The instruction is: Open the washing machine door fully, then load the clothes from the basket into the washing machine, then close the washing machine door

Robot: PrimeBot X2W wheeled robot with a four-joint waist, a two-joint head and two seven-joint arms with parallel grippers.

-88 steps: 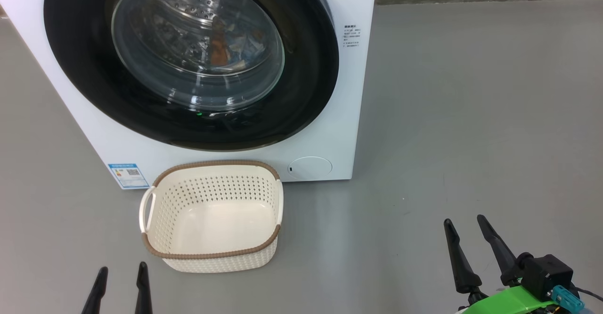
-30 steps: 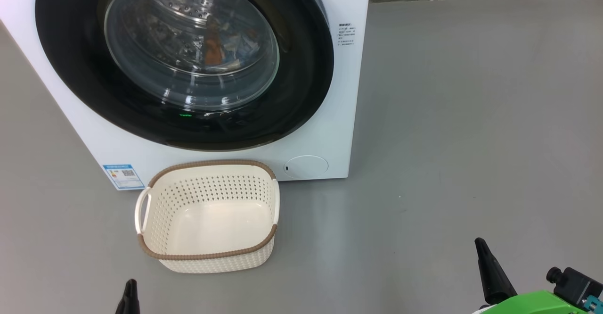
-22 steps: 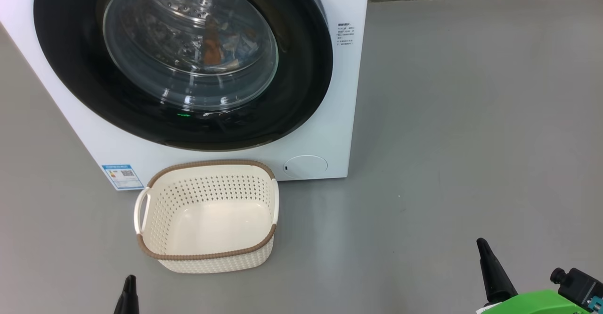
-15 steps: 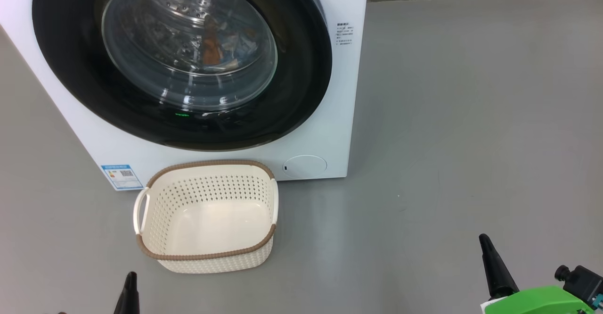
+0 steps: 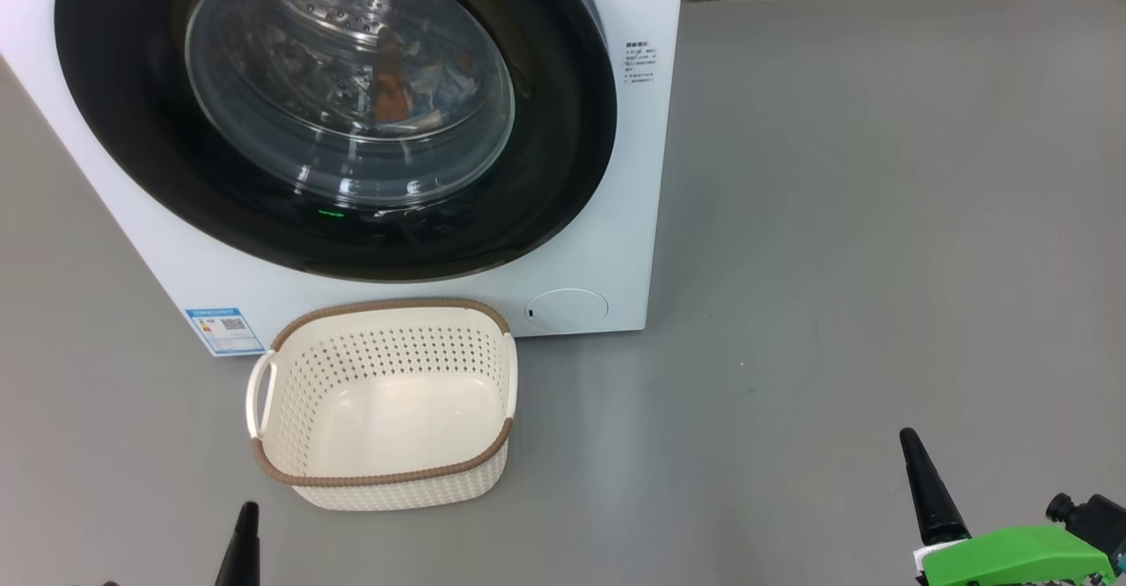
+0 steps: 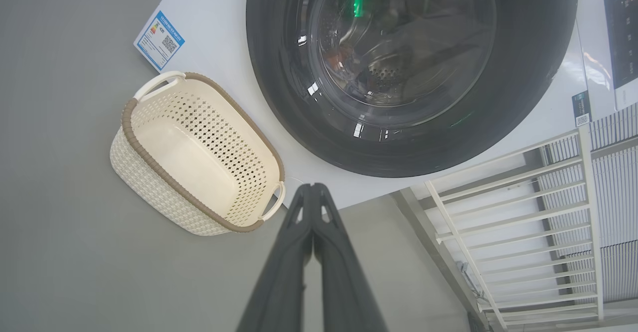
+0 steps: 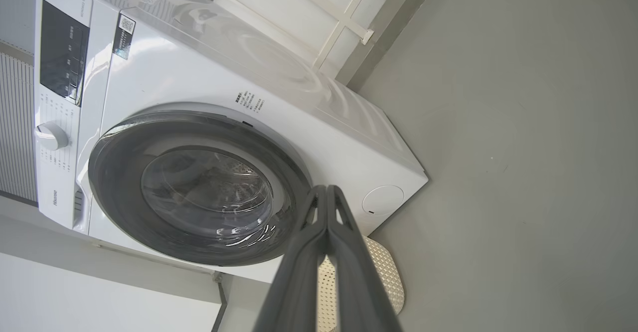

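Grey floor (image 5: pixel 880 216): open room at 3 o'clock of the washing machine (image 5: pixel 616 252).
Washing machine door (image 5: pixel 563 146): shut flush; clothes (image 5: pixel 391 89) behind its glass.
Basket (image 5: pixel 387 479): empty, at the door's 6 o'clock, rim just beside the machine front.
Left pincer (image 6: pixel 312 187): closed, empty, 7 o'clock.
Right pincer (image 7: pixel 326 188): closed, empty, 5 o'clock.
Writing: "Hisense" (image 7: pixel 55 197) on the front; blue label (image 5: pixel 223 329) too small to read.

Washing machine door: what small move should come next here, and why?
Probably just settle both arms at rest. The door looks shut, the basket is empty, the clothes show behind the door's glass, and the left gripper and right gripper are shut, touching nothing.
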